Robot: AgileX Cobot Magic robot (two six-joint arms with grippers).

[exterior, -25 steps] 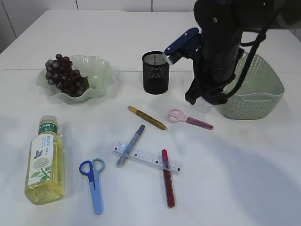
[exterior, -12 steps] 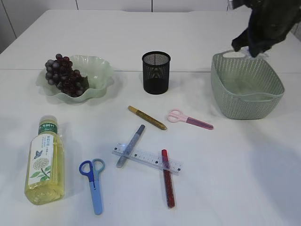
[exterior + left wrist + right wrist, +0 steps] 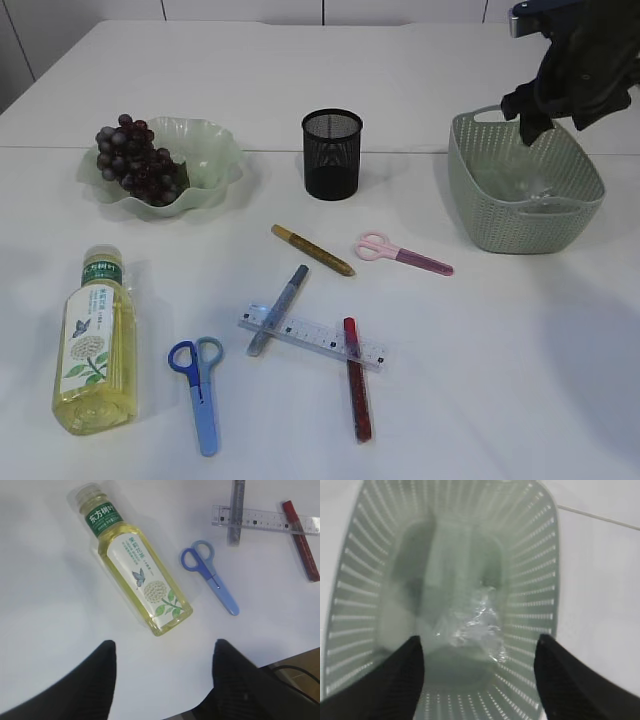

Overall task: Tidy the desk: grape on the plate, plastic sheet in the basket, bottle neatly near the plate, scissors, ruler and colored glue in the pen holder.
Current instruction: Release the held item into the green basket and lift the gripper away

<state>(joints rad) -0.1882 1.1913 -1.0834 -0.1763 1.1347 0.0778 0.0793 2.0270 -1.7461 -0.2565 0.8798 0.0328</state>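
Chinese characters 东方树叶 in white on the green neck label of the bottle (image 3: 136, 564).

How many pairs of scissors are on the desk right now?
2. The blue scissors lie near the front, right of the bottle. The pink scissors lie mid-table, between the pen holder and the basket. None seems hidden.

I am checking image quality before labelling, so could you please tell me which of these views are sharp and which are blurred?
Exterior view: evenly lit and sharp on the table, though the right arm is dark. Left wrist view: crisp, the bottle label readable. Right wrist view: soft all over, the basket ribs smeared, glints on the plastic sheet.
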